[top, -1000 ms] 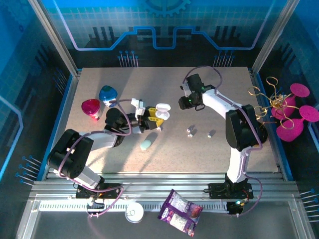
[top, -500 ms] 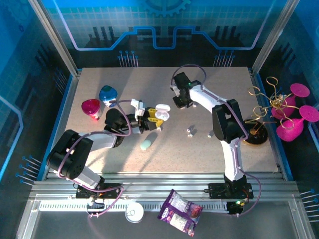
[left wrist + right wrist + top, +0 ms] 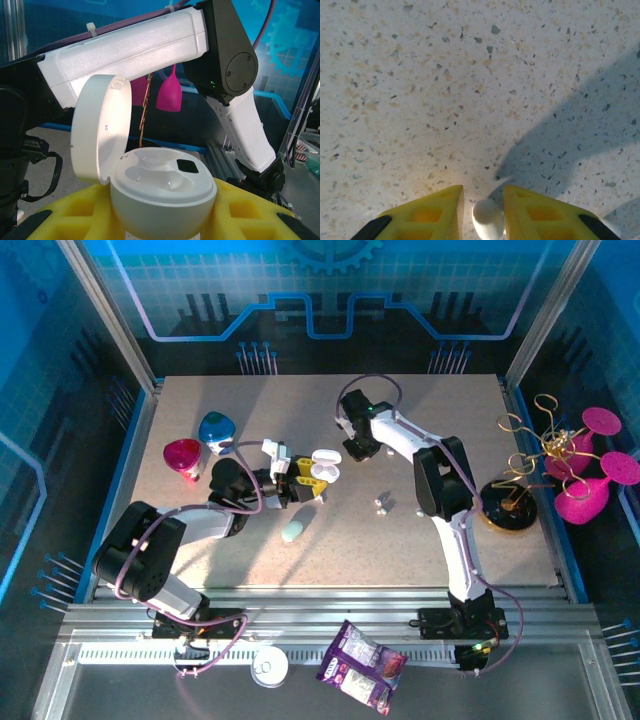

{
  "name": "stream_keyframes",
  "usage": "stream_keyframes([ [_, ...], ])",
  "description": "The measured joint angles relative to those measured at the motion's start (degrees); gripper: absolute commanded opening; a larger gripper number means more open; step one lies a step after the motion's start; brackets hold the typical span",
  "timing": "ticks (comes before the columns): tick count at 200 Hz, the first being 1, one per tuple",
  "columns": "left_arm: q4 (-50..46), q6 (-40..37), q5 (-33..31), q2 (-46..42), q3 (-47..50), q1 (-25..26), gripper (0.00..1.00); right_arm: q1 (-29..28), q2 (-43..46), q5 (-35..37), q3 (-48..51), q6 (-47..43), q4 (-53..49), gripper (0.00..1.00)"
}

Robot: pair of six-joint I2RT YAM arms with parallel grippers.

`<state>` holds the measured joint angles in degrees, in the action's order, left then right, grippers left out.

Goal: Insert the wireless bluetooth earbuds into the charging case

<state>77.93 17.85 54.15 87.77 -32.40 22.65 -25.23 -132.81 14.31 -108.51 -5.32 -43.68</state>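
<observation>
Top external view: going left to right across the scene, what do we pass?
Red cup → blue cup → mint case → open white case → loose earbuds → gold wire stand → pink flower shapes.

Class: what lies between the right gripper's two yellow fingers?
Between the yellow fingers of the right gripper sits a small white earbud; the right wrist view shows it.
</observation>
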Motion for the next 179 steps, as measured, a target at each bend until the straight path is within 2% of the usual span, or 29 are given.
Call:
stream_keyframes([
  [68,0.0,0.0,0.2,-0.7,0.2,0.0,0.34,-0.1,-1.6,0.8,-1.7,-1.1,-0.6,0.21],
  [179,0.0,0.0,0.4,-1.2,0.7,0.0,0.33,0.3,-0.8,-0.5,-0.3,-2.4,0.2,0.29],
])
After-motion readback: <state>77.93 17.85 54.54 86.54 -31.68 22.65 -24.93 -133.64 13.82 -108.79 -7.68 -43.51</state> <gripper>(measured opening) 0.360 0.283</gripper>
